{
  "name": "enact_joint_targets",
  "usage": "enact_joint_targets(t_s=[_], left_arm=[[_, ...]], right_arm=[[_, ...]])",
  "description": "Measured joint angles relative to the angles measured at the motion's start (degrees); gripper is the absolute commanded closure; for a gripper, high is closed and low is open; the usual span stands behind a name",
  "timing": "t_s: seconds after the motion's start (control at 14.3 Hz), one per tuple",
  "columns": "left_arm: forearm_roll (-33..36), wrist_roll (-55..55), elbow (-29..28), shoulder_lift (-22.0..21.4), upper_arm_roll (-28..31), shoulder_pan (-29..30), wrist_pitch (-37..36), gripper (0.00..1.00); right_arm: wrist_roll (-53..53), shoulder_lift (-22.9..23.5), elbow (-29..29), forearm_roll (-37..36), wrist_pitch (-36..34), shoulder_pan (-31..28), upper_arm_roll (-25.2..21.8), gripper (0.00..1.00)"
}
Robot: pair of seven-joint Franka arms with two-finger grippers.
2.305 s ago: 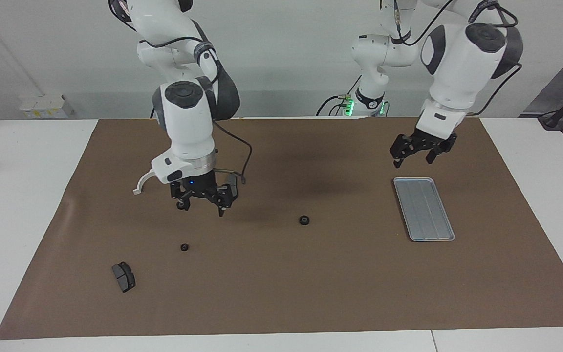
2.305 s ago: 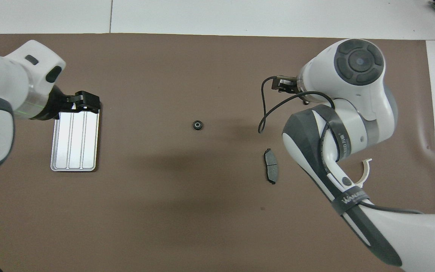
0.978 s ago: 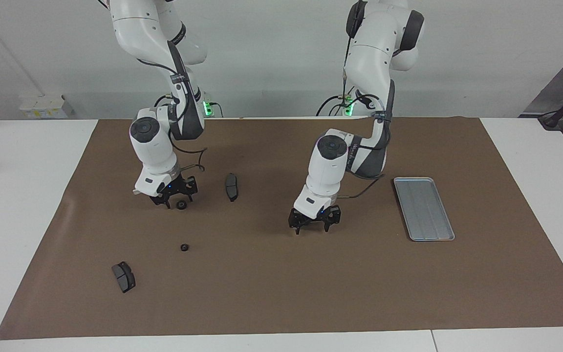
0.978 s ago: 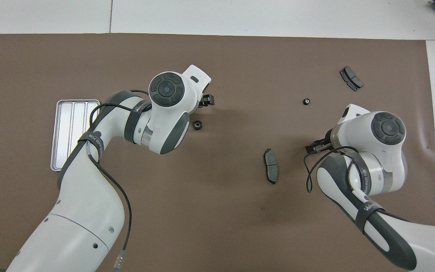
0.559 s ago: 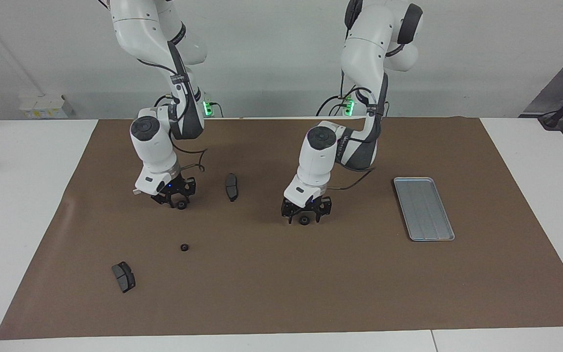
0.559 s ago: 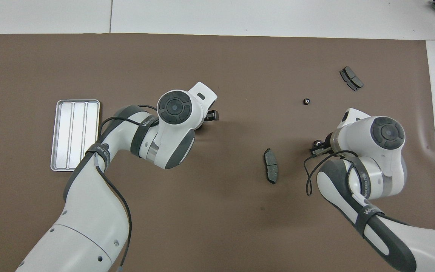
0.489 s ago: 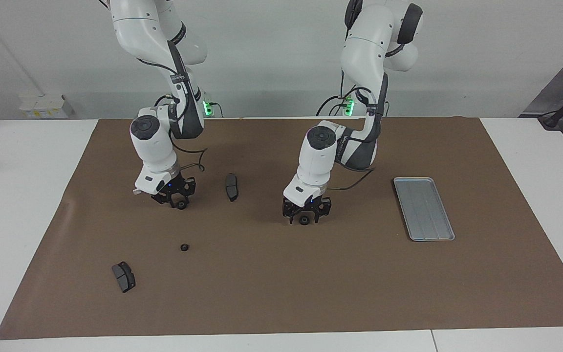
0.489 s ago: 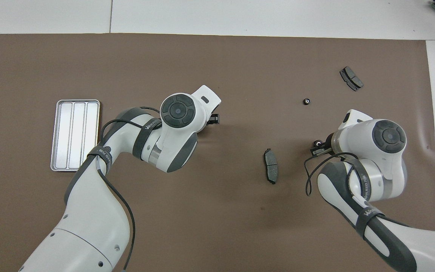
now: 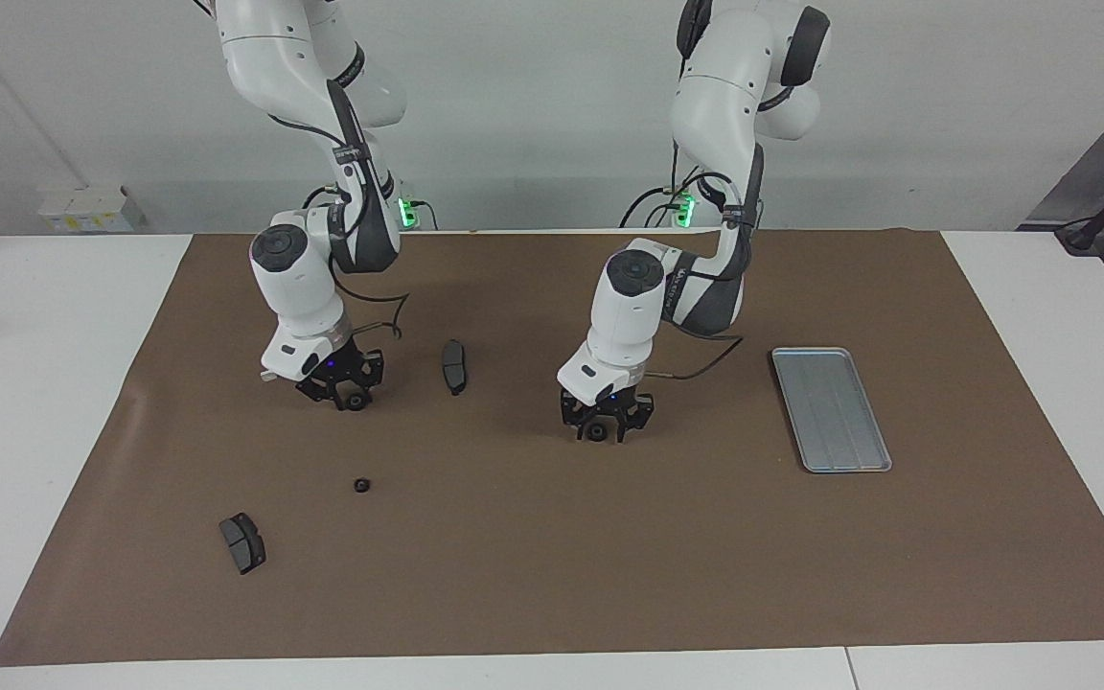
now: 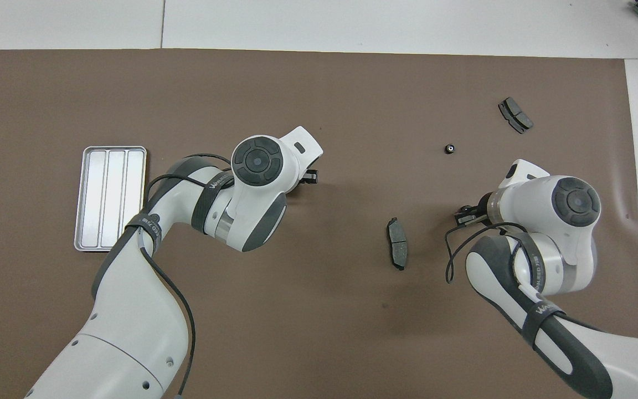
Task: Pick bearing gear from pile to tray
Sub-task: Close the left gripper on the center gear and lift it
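Black and round, a tiny bearing gear (image 9: 596,433) lies on the brown paper mat (image 9: 552,556) near the middle of the table, and the left gripper (image 9: 597,430) is lowered right down around it, one finger on each side, probably so that it can close on the gear for the lift. The fingers look spread with the gear between them, but I cannot tell if they already press it. A second small black gear (image 9: 356,402) sits at the right gripper (image 9: 349,400), toward the right arm's end of the table; whether that claw grips it I cannot tell. A third gear (image 9: 360,486) lies free, closer to the table edge away from the robots. The flat silver-grey metal tray (image 9: 831,409) waits with nothing in it, toward the left arm's end.
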Motion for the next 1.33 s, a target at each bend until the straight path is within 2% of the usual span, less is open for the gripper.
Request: enact_joint_targets(t_s=[0.14,0.21,0.35,0.49,0.56,0.63,0.7,0.98,1.12,1.33], left_arm=[[0.0,1.4,-0.5,0.0,0.0,0.0,0.0,0.44],[0.0,2.0,-0.6,0.0,0.0,0.0,0.0,0.5],[0.0,2.8,-0.7,0.0,0.1,0.0,0.0,0.69],[0.0,3.1,-0.8,-0.1,0.1,0.0,0.0,0.93],[0.0,3.2,-0.8,-0.1,0.1,0.0,0.0,1.0],[0.0,3.4,-0.8,-0.1,0.1,0.0,-0.1,1.0],[0.0,3.5,-0.8,-0.1,0.1,0.0,-0.1,1.0],[0.0,3.6,-0.7,-0.3,0.3,0.1,-1.0,1.0],[0.0,3.9,1.5,-0.6,1.1,1.4,-5.0,1.0],[0.0,7.0,5.5,-1.1,1.4,7.5,-9.6,1.0]], right_arm=[[0.0,0.0,0.0,0.0,0.3,0.0,0.0,0.5],[0.0,0.0,-0.1,0.0,0.6,0.0,0.0,0.5],[0.0,0.0,-0.3,0.0,1.3,0.0,0.0,0.51],[0.0,0.0,-0.4,0.1,1.4,0.0,0.0,0.56],[0.0,0.0,-0.5,0.1,1.4,0.0,0.0,0.66],[0.0,0.0,-0.5,0.1,1.4,0.0,0.0,0.85],[0.0,0.0,-0.5,0.1,1.5,0.0,0.0,1.0],[0.3,0.0,-0.4,0.1,1.5,0.0,0.0,1.0],[2.2,-0.1,0.5,0.1,0.7,0.0,0.2,1.0],[9.8,-1.5,6.9,0.2,-8.0,0.1,0.6,1.0]])
